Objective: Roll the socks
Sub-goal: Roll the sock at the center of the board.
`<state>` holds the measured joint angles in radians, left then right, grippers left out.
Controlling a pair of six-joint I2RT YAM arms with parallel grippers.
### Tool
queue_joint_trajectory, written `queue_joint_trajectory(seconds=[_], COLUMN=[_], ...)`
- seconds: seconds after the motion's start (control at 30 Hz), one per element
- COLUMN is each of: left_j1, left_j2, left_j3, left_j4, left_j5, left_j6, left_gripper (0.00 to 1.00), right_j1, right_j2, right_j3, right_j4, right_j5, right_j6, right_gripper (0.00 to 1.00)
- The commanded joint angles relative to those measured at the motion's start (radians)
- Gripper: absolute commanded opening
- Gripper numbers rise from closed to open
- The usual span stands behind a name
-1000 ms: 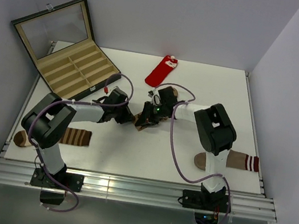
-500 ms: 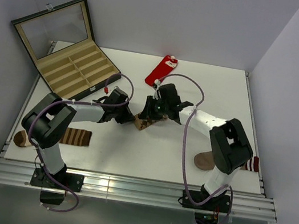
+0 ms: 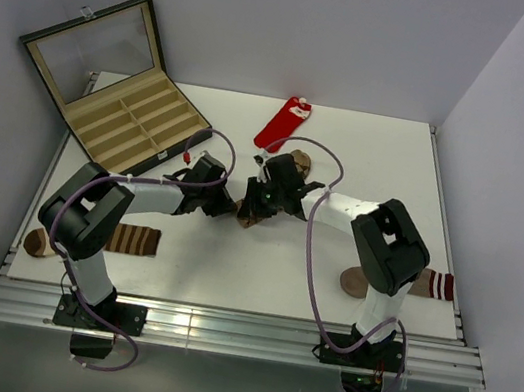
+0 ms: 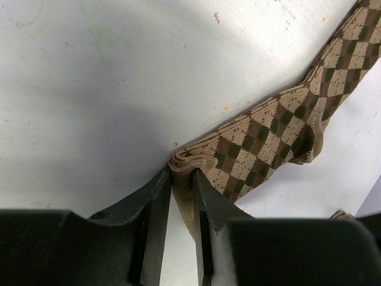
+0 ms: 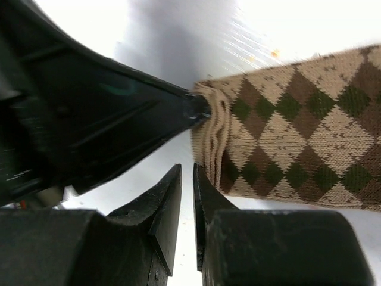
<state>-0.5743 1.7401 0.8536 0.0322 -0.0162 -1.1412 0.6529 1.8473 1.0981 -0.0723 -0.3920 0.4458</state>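
Zero rolls completed: argyle sock (image 4: 268, 137) end pinched by left fingers (image 4: 162, 193); right fingers (image 5: 172, 190) near-closed beside fold, grip unclear; red sock (image 3: 283, 125) untouched.

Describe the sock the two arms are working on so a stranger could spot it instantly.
Start at the white table, in the middle where both arms meet. There the left hand pinches the cuff of the argyle sock. It alone has tan-and-dark-brown diamonds; the red sock farther back has a white patch at its far end, and the ring-striped sock at front left has bands.
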Motion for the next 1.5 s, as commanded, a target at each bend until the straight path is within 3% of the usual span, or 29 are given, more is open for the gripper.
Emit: queue_joint_trajectory(seconds=[0.0, 0.7, 1.1, 1.47], left_j1=[-0.006, -0.010, -0.016, -0.018], left_j2=[0.036, 0.039, 0.044, 0.045], left_j3=[-0.019, 0.010, 0.015, 0.018], left_j4=[-0.143, -0.178, -0.183, -0.186], left_j5=[-0.068, -0.091, -0.097, -0.096], left_j6=[0.037, 0.041, 0.043, 0.046], left_gripper=[0.28, 0.28, 0.28, 0.28], right_j1=[0.001, 0.056, 0.097, 0.122], right_j2=[0.018, 0.017, -0.114, -0.019], right_j3=[0.002, 0.057, 0.031, 0.077], right_j4=[0.000, -0.161, -0.092, -0.110], right_j5=[0.022, 0.188, 0.239, 0.214], right_j6=[-0.033, -0.144, -0.174, -0.210], right_gripper=[0.20, 0.28, 0.30, 0.30])
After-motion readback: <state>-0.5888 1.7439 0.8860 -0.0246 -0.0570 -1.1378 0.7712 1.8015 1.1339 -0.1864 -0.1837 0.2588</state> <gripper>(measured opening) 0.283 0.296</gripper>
